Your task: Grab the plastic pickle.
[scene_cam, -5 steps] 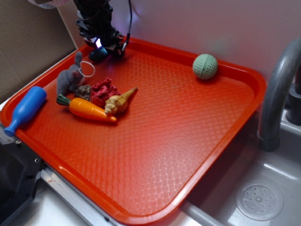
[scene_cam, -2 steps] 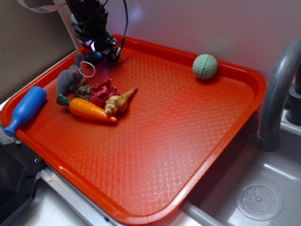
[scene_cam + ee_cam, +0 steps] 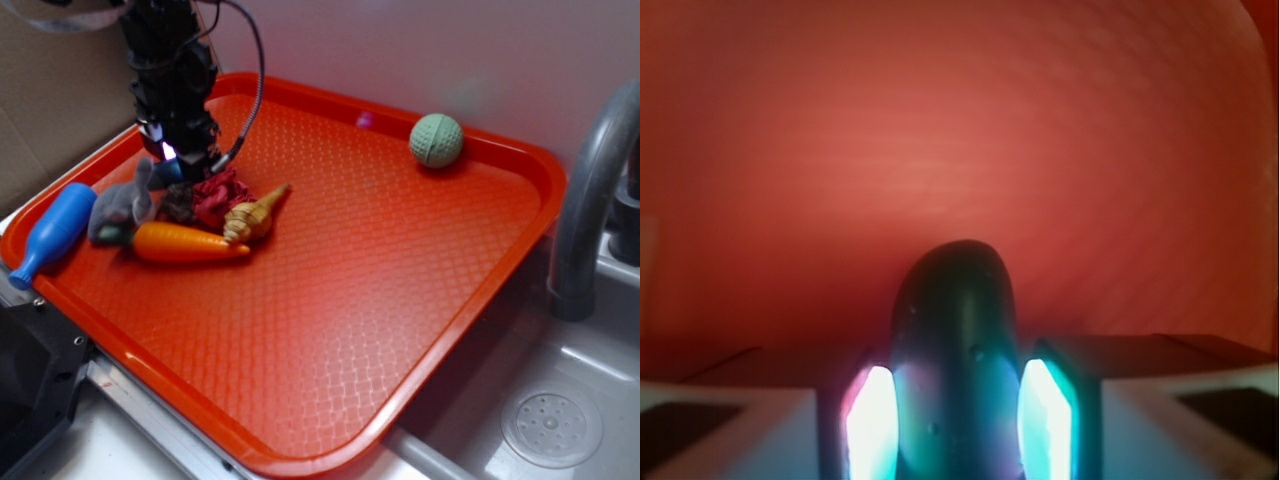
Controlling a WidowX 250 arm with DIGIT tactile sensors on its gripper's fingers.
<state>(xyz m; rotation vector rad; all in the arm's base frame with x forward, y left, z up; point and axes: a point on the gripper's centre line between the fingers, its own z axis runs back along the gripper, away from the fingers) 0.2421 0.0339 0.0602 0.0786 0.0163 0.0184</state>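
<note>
- A bright blue bottle-shaped plastic toy (image 3: 52, 232) is lying on the left rim of the red textured plastic tray (image 3: 420, 300), well clear of the work.
- Next along, a grey soft toy animal (image 3: 118, 208) and an orange plastic carrot (image 3: 185, 243) are lying just beside each other, with a crumpled red cloth (image 3: 222, 192) and a tan cone-shaped shell toy (image 3: 256, 216) close behind.
- The black robot gripper (image 3: 178, 160) is hanging over this cluster, its lit fingers (image 3: 872, 425) pinching the near-black, smooth, sausage-shaped plastic pickle (image 3: 955, 350) from both sides.
- In the wrist view the pickle is sitting between the two pads, its rounded end poking forward over the tray.
- It is probably light and stiff, so a moderate squeeze should be enough.
- Its glossy, rounded skin is likely slippery; holding across the middle of the body looks safer than near a tapering end, as here.
- Far right, a pale green dimpled ball (image 3: 436, 140) is resting near the tray's back rim, well apart.
</note>
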